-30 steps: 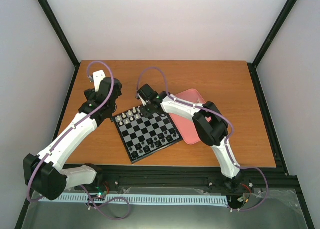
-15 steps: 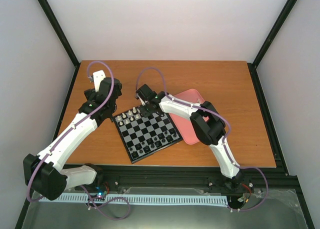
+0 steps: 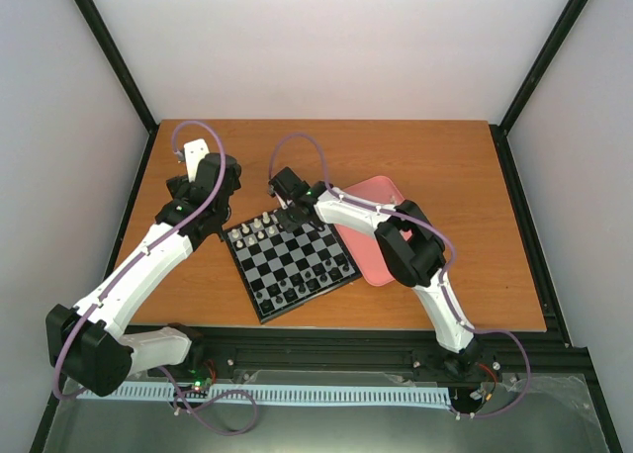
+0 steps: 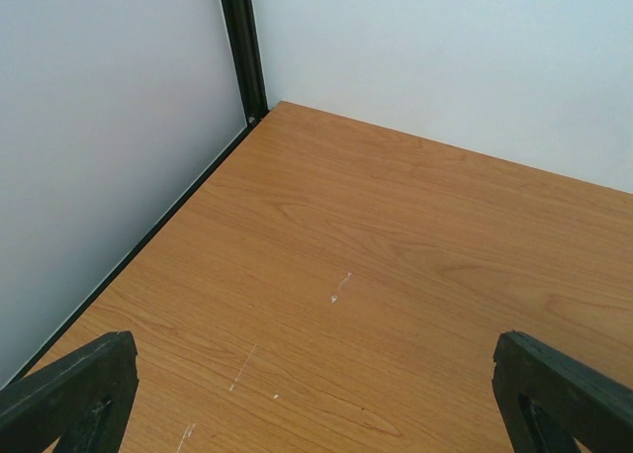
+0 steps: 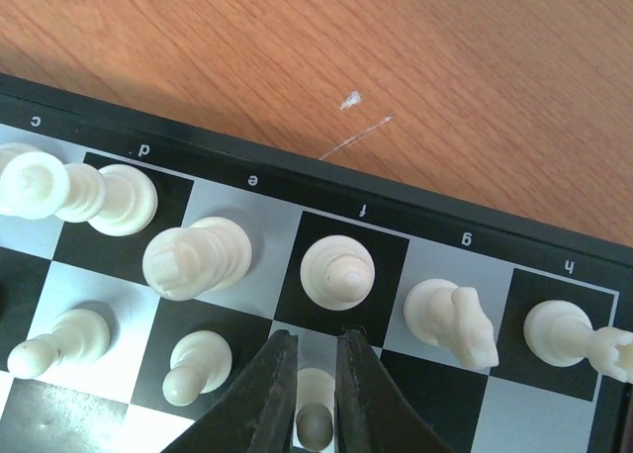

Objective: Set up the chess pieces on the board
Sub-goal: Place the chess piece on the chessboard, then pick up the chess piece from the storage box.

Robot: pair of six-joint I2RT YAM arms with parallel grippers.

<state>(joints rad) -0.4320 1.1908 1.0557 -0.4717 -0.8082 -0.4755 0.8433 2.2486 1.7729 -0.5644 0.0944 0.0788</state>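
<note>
The board (image 3: 244, 275) lies tilted at the table's middle, its black frame (image 5: 435, 216) lettered c to h. White chess pieces stand on its far rows: a bishop (image 5: 337, 272), a knight (image 5: 450, 319), a rook (image 5: 559, 331), a tall piece (image 5: 193, 257) and pawns (image 5: 198, 366). My right gripper (image 5: 318, 336) hovers over the far edge (image 3: 293, 219), its jaws a narrow gap apart either side of a white pawn (image 5: 315, 425) that stands on its square in front of the bishop. My left gripper (image 4: 316, 404) is open over bare wood left of the board (image 3: 198, 166).
A pink tray (image 3: 381, 196) lies right of the board, partly under the right arm. Dark pieces (image 3: 307, 275) stand on the board's near rows. The left wall and its black post (image 4: 242, 47) close the table's far left corner.
The right arm's elbow has shifted slightly left while its gripper stays over the board's far edge. The left arm has not moved.
</note>
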